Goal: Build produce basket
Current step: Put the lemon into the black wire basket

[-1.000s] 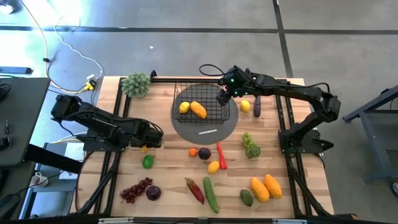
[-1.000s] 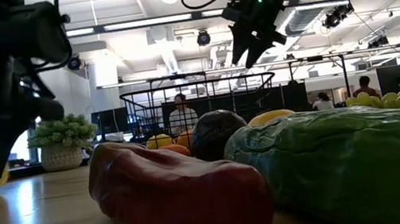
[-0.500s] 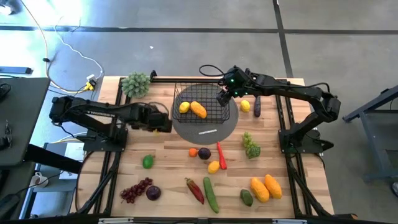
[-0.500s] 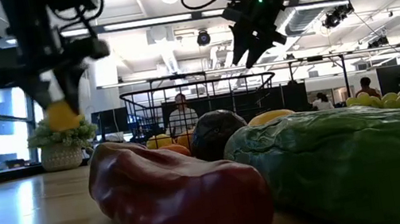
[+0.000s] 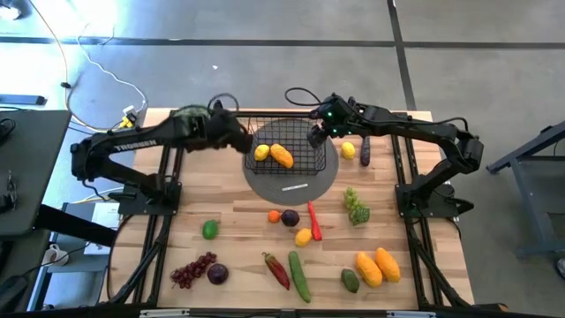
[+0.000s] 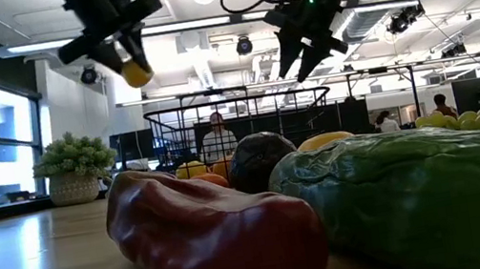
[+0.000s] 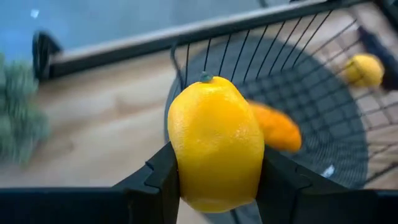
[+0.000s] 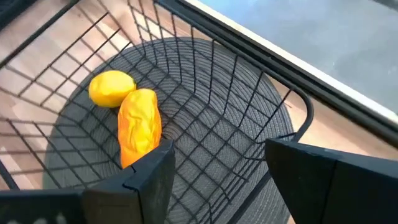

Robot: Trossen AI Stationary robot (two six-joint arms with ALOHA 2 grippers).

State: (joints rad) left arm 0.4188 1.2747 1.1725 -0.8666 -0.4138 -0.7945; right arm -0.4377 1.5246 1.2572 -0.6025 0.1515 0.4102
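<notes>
The black wire basket [image 5: 290,150] stands on a grey round mat and holds a lemon [image 8: 112,88] and an orange mango [image 8: 139,127]. My left gripper [image 5: 237,138] hangs high just off the basket's left rim, shut on another yellow lemon [image 7: 214,143]. That lemon shows lifted well above the table in the low view [image 6: 137,73]. My right gripper [image 8: 217,177] hovers open over the basket's right part [image 5: 320,137] and touches nothing. More produce lies scattered over the near half of the table. My left gripper pinches the lemon across its lower middle [image 7: 186,180], one finger [image 7: 163,177] on each side. The lemon's stalk end [image 7: 205,78] points away from the wrist, toward the basket. It is lifted clear of the table, in the air beside the basket's left rim.
A pale green leafy bunch [image 5: 192,119] stands at the far left. A lemon [image 5: 349,150] and an aubergine [image 5: 365,152] lie right of the basket. Green grapes [image 5: 356,206], a chilli [image 5: 313,221], mangoes [image 5: 378,265], a cucumber [image 5: 299,276] and purple grapes [image 5: 192,270] lie nearer.
My left gripper has risen from low over the table's left middle and swung toward the far edge and right, up to the basket's left rim. It carried the lemon from near the tabletop to high in the air.
</notes>
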